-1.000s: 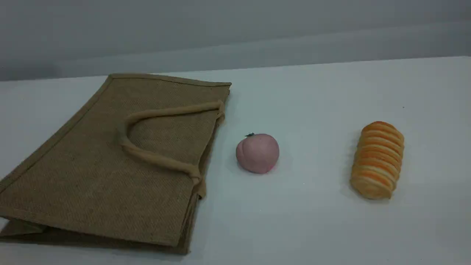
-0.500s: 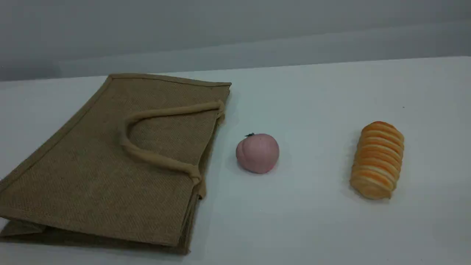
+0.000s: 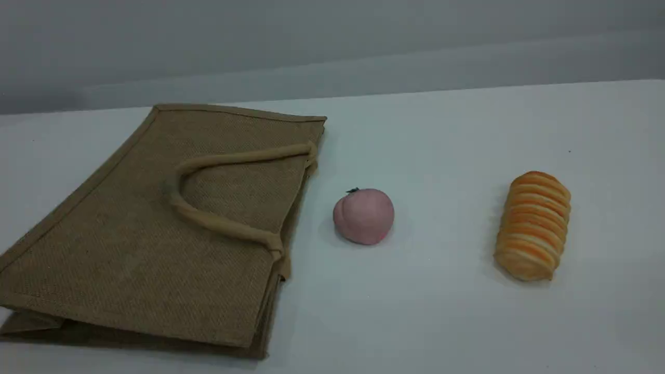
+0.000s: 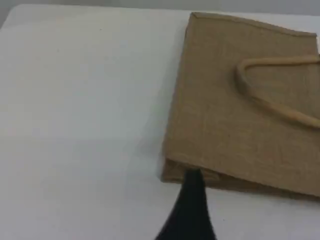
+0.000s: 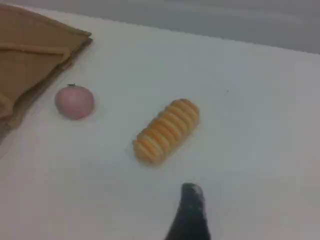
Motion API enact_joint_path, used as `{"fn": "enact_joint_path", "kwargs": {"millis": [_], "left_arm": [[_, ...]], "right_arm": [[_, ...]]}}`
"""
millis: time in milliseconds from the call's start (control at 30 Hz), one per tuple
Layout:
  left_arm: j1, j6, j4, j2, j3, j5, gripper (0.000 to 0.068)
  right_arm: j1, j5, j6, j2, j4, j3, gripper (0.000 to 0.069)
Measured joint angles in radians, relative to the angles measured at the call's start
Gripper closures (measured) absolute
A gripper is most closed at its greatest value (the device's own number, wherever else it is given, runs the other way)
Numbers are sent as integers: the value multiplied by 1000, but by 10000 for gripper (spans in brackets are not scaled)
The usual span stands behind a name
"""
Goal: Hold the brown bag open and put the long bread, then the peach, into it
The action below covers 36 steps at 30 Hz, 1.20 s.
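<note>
Zero change since earlier frames. Both jaws wide, nothing held. Ahead of right gripper [image 5: 192, 201], apart: long bread [image 5: 166, 131], long axis diagonal, far end rightward. Ahead of left gripper [image 4: 192, 192]: brown bag [image 4: 225, 115], flat.

A plain lab-like test bench: bare white table [image 3: 441, 322] before a blank grey wall [image 3: 332, 41].

left pincer [image 4: 189, 207] and right pincer [image 5: 190, 212] both aloft, jaws spread wide, just one dark tip each on wrist cams
</note>
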Motion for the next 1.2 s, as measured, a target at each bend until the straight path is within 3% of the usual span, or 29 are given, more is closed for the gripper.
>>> {"fn": "enact_joint_path", "kwargs": {"millis": [500, 700, 1200], "left_arm": [[0, 0, 0, 4, -3, -1, 115], [0, -24, 5, 94, -66, -91, 115], [0, -29, 28, 648, -359, -174, 115]], "right_arm": [[0, -75, 27, 0, 27, -2, 170], [0, -108, 67, 57, 18, -19, 170], [0, -254, 65, 505, 18, -317, 170]]}}
